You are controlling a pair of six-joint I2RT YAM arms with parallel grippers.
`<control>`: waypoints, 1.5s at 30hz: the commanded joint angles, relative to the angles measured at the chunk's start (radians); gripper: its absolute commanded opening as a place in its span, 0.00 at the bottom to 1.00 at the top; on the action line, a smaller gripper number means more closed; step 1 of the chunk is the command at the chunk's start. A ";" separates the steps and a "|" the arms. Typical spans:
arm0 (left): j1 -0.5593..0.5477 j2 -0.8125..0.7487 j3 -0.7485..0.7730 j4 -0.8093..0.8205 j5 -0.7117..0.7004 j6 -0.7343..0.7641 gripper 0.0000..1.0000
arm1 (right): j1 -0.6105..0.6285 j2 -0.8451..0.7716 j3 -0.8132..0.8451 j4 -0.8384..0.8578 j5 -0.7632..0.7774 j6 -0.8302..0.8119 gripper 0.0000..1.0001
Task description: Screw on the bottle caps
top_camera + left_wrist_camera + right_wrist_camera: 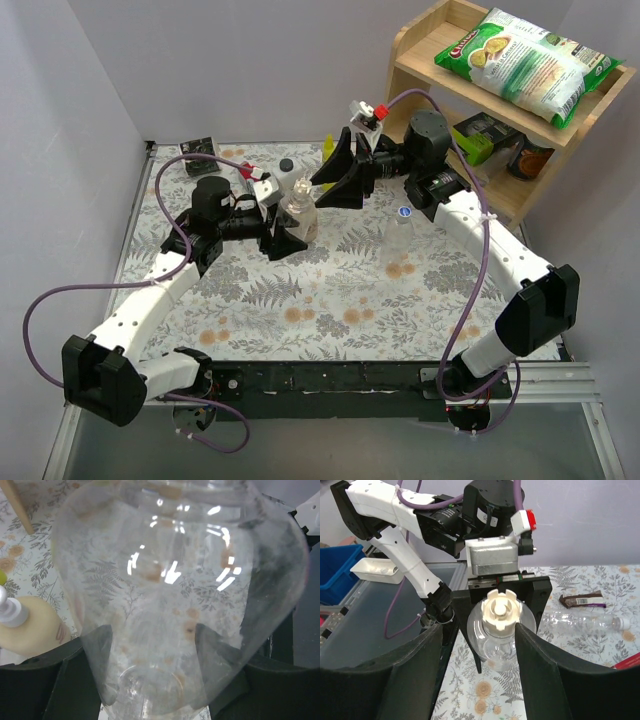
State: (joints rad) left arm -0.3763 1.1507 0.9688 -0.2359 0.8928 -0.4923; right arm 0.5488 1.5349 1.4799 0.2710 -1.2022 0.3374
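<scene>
1. Clear, colourless plastic bottle (297,212) with a narrow neck sits in my left gripper (283,228), just left of the middle of the floral-covered table (350,300). The jaws are closed against its lower body, and in the left wrist view it fills the gap between them.
2. A pale yellowish, notched round plastic cap (499,611) sits on that bottle's neck. I cannot tell whether it is threaded down or only resting there.
3. My right gripper (326,185) faces the cap from the right, jaws spread wide, one on each side of it. It touches nothing and holds nothing.
4. A second clear bottle (402,228) stands right of centre with a small blue round cap (404,211) on top. I judge that one done, though its tightness does not show.
5. A third clear bottle (580,621) lies on its side toward the far left. Its neck end is too blurred to say whether it is capped.
6. My reading: one bottle is finished, one needs its twist, and at least one is left.
</scene>
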 commanded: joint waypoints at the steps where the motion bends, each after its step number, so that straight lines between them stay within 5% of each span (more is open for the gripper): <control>1: -0.003 0.024 0.076 -0.005 0.041 -0.023 0.00 | 0.002 0.008 0.000 0.184 -0.010 0.086 0.67; 18: -0.035 0.104 0.159 -0.034 0.041 0.006 0.00 | 0.026 0.108 -0.004 0.367 0.072 0.258 0.65; 27: -0.046 0.118 0.166 -0.034 0.037 0.011 0.00 | 0.033 0.100 -0.015 0.384 0.085 0.272 0.55; 30: -0.046 0.116 0.159 -0.017 0.034 0.000 0.00 | 0.033 0.097 -0.020 0.376 0.079 0.264 0.40; 34: -0.046 0.113 0.148 0.018 -0.006 -0.031 0.00 | 0.039 0.096 -0.006 0.272 0.127 0.180 0.02; 36: -0.050 0.109 0.140 0.041 -0.081 -0.054 0.00 | 0.051 0.076 0.011 0.060 0.220 0.061 0.01; 39: -0.056 0.103 0.133 0.047 -0.132 -0.058 0.00 | 0.062 0.056 0.014 -0.018 0.337 0.022 0.01; 41: -0.056 0.096 0.134 0.037 -0.150 -0.054 0.26 | 0.062 0.050 -0.015 -0.009 0.297 0.000 0.01; 42: -0.056 0.089 0.134 0.017 -0.164 -0.048 0.48 | 0.056 0.039 -0.024 -0.004 0.282 -0.006 0.01; 43: -0.056 0.071 0.133 0.004 -0.210 -0.046 0.85 | 0.051 0.037 -0.035 0.011 0.238 -0.015 0.01; 44: -0.055 0.057 0.124 -0.012 -0.233 -0.037 0.98 | 0.046 0.037 -0.038 0.011 0.215 -0.024 0.01; 45: -0.055 0.044 0.122 -0.084 -0.256 0.030 0.98 | 0.037 0.033 -0.043 0.008 0.189 -0.034 0.01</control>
State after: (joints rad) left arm -0.4324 1.2778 1.0920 -0.2554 0.7826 -0.5430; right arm 0.5953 1.6039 1.4609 0.3401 -0.9535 0.3687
